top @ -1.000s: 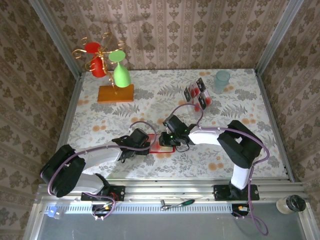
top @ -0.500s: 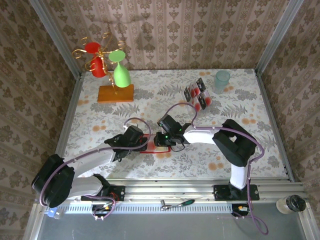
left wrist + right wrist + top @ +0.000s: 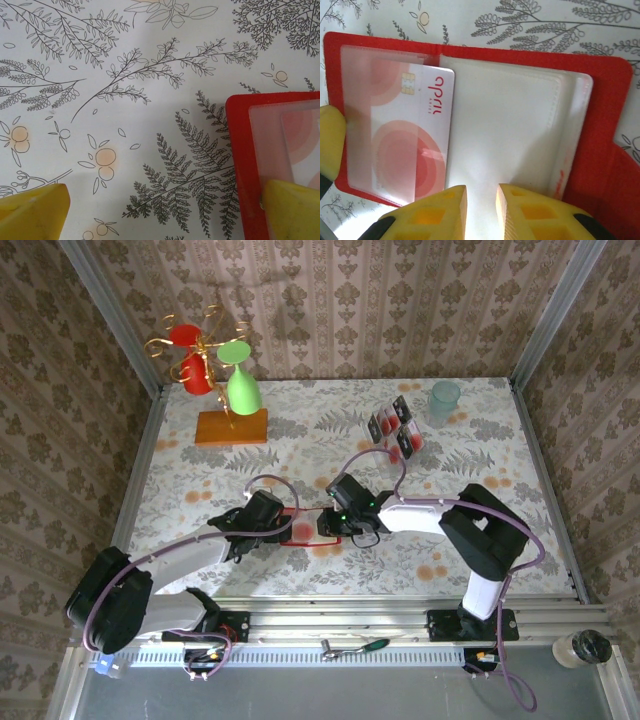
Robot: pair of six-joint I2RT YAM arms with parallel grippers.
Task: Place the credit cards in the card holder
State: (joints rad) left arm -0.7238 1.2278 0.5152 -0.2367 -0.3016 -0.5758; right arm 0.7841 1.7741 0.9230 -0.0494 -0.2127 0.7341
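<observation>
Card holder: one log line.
card holder: open | credit card: partly in clear pocket | left fingers: wide, one on holder | right fingers: slightly apart, empty

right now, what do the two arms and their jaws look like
The left arm and the right arm both have white links between bulky black joint housings. A thin purple cable loops along each. The wrist heads are black, and a small green light glows on the right one. The jaws are bright yellow plastic, the right pair with square recesses.
</observation>
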